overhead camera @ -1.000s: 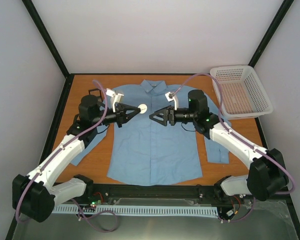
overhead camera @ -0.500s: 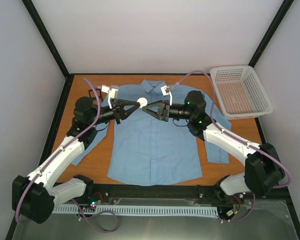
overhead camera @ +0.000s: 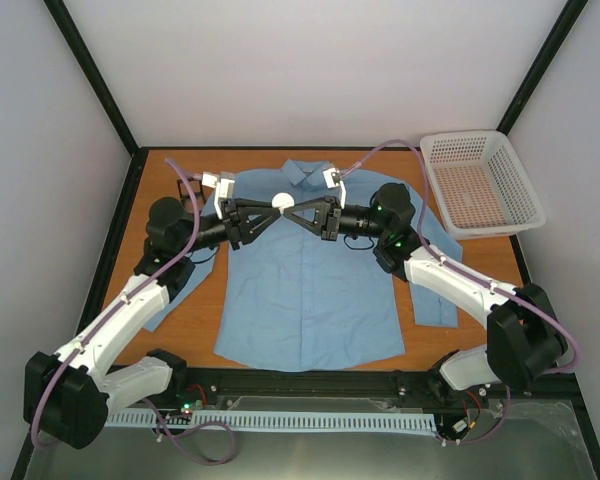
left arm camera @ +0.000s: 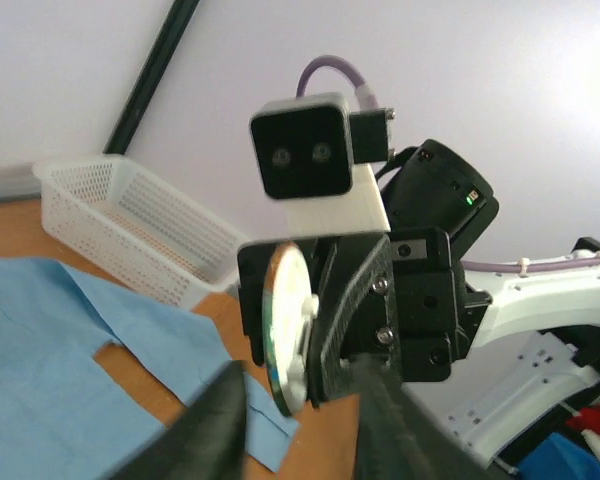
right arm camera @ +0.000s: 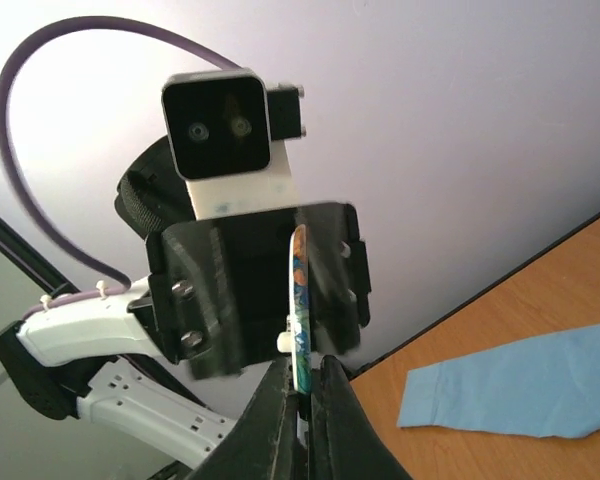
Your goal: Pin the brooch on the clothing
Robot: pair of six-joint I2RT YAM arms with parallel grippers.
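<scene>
Firstly, containers: 1 white mesh basket (overhead camera: 485, 195), upright at the far right corner of the worktop (overhead camera: 495, 255), well apart from both arms. Its perforated floor shows brownish.

Garment: 1 light blue shirt (overhead camera: 310, 290), laid flat on the worktop, front up and buttoned. The collar is at the far side and the sleeves are spread to either side.

Markings: 1 face of the brooch (right arm camera: 298, 290) carries blue and orange print. The right wrist view shows it edge-on, so the print cannot be read.

Left end effector (overhead camera: 272, 206): reaches in from the left and hangs in the air over the shirt front just below the collar. In its own wrist view the 2 blurred fingers (left arm camera: 220, 420) stand a little apart, 1 on each side of the brooch. Whether either finger touches the disc cannot be told.

Brooch, position: 1 small round pale disc, raised above the shirt just below the collar, between the 2 meeting tips and clear of the cloth. It stands on edge, with a small white stud projecting from 1 face.

Right end effector (overhead camera: 294, 206): reaches in from the right, tip to tip with the left one. Its fingers (right arm camera: 330, 420) are pressed together on the lower rim of the brooch and grip it.
</scene>
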